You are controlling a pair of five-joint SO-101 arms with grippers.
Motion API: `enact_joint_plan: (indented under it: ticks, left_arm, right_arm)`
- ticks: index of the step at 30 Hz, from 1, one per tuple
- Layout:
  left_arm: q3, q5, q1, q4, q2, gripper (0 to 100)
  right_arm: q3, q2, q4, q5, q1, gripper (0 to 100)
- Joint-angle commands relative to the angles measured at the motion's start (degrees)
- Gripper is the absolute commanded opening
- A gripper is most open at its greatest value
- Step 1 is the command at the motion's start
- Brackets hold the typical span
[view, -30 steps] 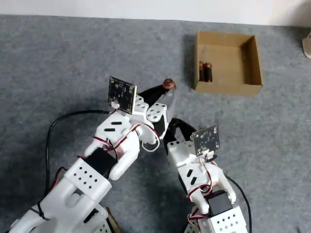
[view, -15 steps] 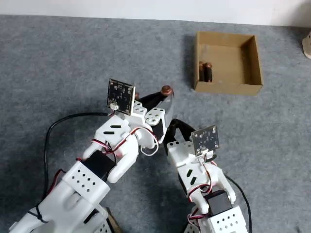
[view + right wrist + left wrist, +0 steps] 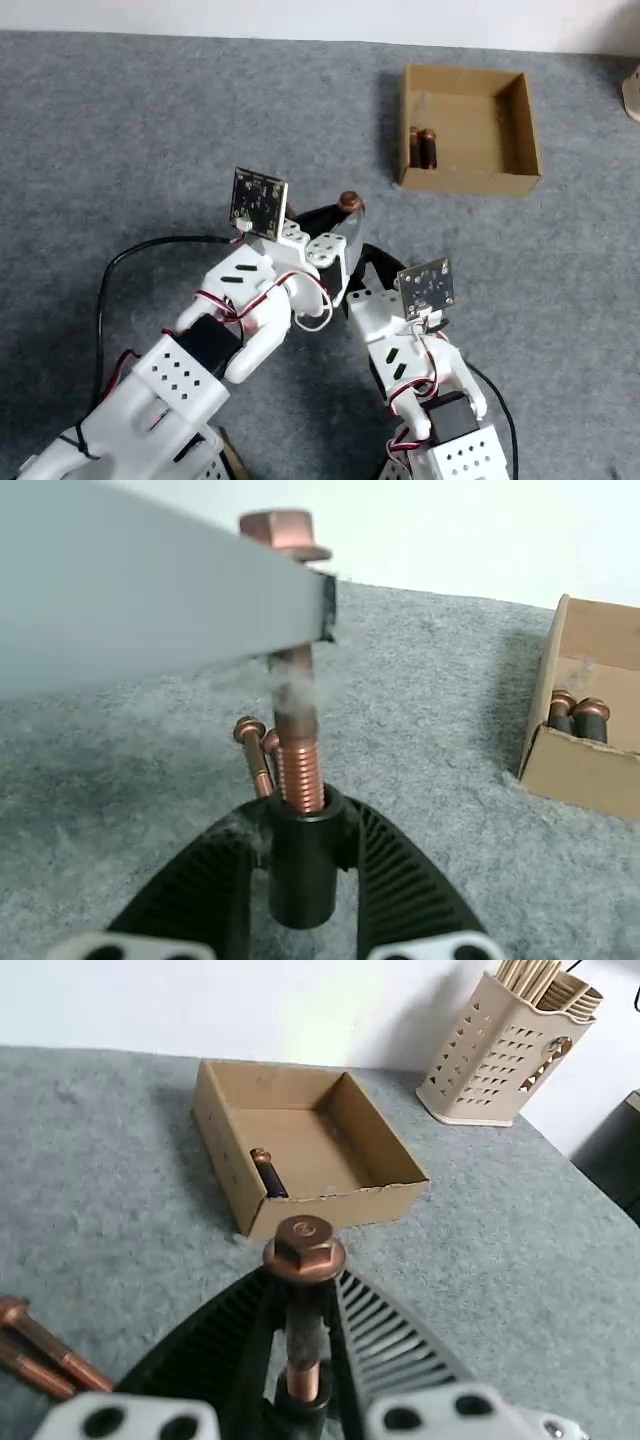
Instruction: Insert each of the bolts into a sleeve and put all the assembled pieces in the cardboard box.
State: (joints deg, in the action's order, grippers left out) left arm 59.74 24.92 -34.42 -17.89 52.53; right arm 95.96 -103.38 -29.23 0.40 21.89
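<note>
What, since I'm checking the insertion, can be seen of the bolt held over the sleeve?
The bolt looks like copper-coloured metal, with a flanged hex head, a smooth shank and a threaded lower end. It stands upright, gripped on the shank by the left pincer, with its head above the grip. Its threaded tip sits in the mouth of the black sleeve that the right pincer holds. Threads show above the rim.

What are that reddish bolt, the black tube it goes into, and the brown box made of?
The bolt looks like metal with a coppery, slightly shiny finish; its hex head and cut threads suggest that. The sleeve is smooth matte black: plastic or blackened metal, I cannot tell. The cardboard box is plain brown card, dull, with thin folded walls.
</note>
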Motion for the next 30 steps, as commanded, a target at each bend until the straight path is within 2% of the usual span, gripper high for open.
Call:
enact_joint_plan:
  ticks: [1,15,18,21,23,30]
  left_arm:
    - [1.19,-5.27,-3.21,-0.26,1.01,0]
    - [10.51,-6.59,-3.65,-0.09,1.36,1]
    - [10.68,-6.59,-3.47,-0.18,1.36,11]
    - [11.03,-6.51,-3.74,-0.26,1.36,25]
    - [11.12,-6.33,-3.82,-1.41,1.36,30]
    - [9.01,-6.24,-0.92,-7.82,1.45,33]
  right_arm:
    - [8.31,-0.04,1.19,0.09,-1.36,0.5]
    - [8.31,-0.4,1.19,-0.09,-1.36,0.5]
    - [8.31,-0.13,1.19,-0.09,-1.36,0.5]
    - [8.31,-0.04,1.1,-3.52,-1.63,0.5]
    - [8.31,-0.04,0.92,-4.48,-2.15,0.5]
    - [8.31,-0.04,-3.38,-4.48,-6.37,0.5]
